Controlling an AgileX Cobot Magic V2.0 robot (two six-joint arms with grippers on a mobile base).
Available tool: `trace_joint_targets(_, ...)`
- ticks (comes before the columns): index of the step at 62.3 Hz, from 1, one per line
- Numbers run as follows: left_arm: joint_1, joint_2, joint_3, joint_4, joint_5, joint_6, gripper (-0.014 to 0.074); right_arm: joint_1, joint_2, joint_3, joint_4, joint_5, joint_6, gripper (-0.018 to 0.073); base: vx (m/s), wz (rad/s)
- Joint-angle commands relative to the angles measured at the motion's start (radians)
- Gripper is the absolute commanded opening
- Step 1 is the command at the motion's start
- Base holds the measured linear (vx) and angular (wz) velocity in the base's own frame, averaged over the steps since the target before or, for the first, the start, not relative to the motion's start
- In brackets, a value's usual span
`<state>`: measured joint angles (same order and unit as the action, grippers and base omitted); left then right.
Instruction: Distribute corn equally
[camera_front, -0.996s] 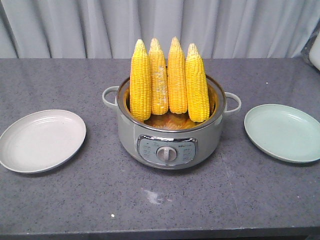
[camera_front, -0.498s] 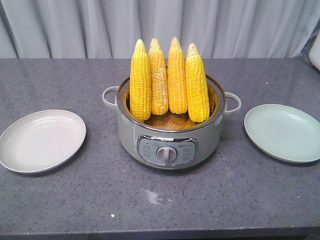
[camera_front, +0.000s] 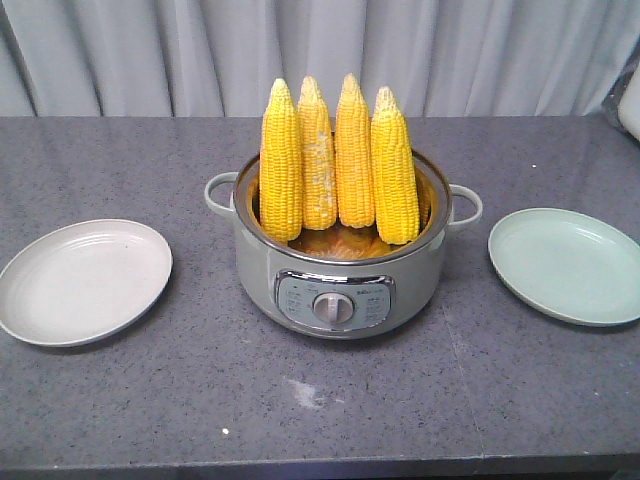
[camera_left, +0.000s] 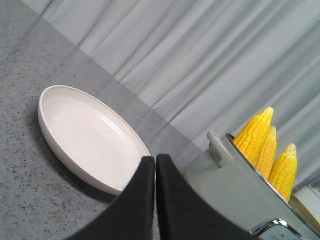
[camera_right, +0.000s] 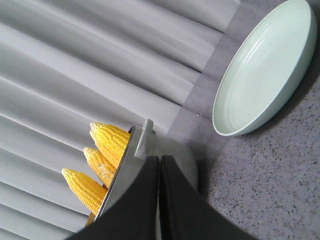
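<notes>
a: grey curtain (camera_front: 150, 55) at the back, grey speckled desk (camera_front: 200, 400) below it. where's the corn?

b: all four cobs stand in the pot (camera_front: 340, 275) at the middle of the desk, blunt ends down and tapered tips up. they make a row: left cob (camera_front: 281, 165), patchy cob (camera_front: 318, 160), third cob (camera_front: 354, 155), right cob (camera_front: 394, 175). they're packed side by side.

a: plates?

b: whitish plate (camera_front: 85, 280) to the pot's left, pale green plate (camera_front: 565, 265) to its right. no corn on either yet.

a: and the jaws?

b: left jaws are pressed together, black fingers (camera_left: 142, 200) meeting with nothing between them. right jaws are the same, fingers (camera_right: 145, 200) closed on nothing. neither arm shows in the front view.

a: so what does the first move turn on?

b: the long axis. every cob is upright, so i'd judge the jaws have to open, come in level and close across a cob's upper half from the side. in the left wrist view the pot lies just right of the jaws, and the corn tips rise above them. the left arm looks nearer the left cob, the patchy cob and the whitish plate. the right arm looks nearer the other two and the green plate. two each seems the fair split.
</notes>
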<state>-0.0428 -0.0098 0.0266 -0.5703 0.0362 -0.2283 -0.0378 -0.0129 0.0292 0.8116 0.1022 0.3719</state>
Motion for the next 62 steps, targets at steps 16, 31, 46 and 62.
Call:
trace_joint_targets(16,-0.001,-0.017,-0.008,-0.332,-0.100,-0.356,-0.0006,0.004,-0.006,-0.017,0.004,-0.039,-0.009,-0.0001,0.00,0.00)
trace_joint_targets(31,-0.001,-0.017,-0.147,-0.323,-0.093,-0.284,-0.0006,0.004,0.008,-0.224,-0.004,0.112,-0.352,-0.0001,0.00,0.00)
trace_joint_targets(46,-0.001,0.005,-0.399,-0.148,0.083,0.092,-0.0006,0.004,0.195,-0.509,-0.004,0.410,-0.791,-0.0001,0.00,0.00)
trace_joint_targets(62,-0.001,0.207,-0.611,-0.175,0.368,0.438,0.0012,0.004,0.460,-0.752,-0.003,0.481,-1.035,0.0085,0.00,0.00)
